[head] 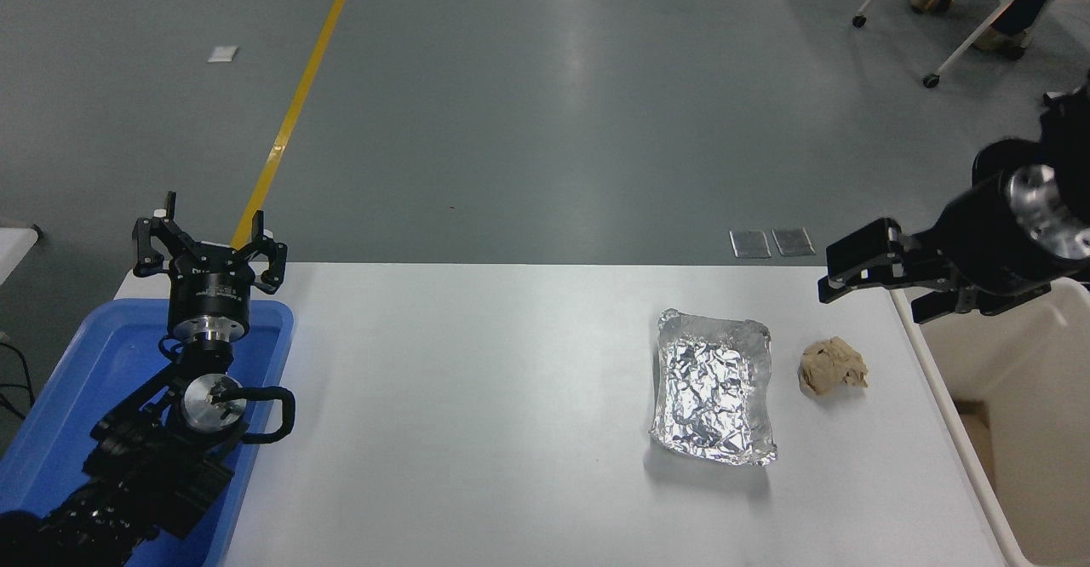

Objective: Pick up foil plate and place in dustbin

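The foil plate [714, 386] lies flat on the white table, right of centre, shiny and crinkled, with its rim up. The cream dustbin [1035, 431] stands off the table's right edge; only part of it shows. My right gripper [869, 282] comes in from the right edge, open and empty, held above the table's far right corner, up and to the right of the plate and apart from it. My left gripper [209, 248] is parked open over the blue tray at the lower left.
A small crumpled tan paper ball [833, 365] lies just right of the foil plate. A shallow blue tray [77, 414] sits at the table's left end under the left arm. A chair and someone's feet show at the top right.
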`<move>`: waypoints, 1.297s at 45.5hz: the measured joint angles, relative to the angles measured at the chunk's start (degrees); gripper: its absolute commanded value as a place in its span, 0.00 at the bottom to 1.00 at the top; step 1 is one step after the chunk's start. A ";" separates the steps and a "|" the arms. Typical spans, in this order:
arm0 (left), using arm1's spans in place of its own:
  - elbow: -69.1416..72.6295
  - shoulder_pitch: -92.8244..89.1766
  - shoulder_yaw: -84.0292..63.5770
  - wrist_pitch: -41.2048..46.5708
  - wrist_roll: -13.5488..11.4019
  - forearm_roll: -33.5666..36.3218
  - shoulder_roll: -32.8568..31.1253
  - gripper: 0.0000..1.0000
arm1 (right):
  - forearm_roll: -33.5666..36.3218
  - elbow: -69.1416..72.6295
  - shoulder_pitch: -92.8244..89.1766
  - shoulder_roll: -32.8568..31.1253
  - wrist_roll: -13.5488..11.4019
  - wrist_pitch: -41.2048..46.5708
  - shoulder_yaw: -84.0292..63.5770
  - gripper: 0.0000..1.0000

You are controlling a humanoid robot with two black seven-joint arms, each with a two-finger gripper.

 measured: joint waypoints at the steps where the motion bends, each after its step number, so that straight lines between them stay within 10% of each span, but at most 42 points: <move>1: 0.00 -0.01 0.00 0.00 0.00 0.00 0.00 0.99 | 0.03 -0.26 -1.18 0.36 0.00 -0.90 0.20 1.00; 47: 0.06 0.01 0.00 0.03 0.01 -0.08 0.00 0.99 | 2.98 -28.76 -43.99 15.46 0.02 -18.38 16.13 1.00; 59: 0.05 0.00 0.00 0.03 0.01 -0.07 0.00 0.99 | 3.07 -38.24 -51.20 20.64 0.03 -19.29 17.14 0.86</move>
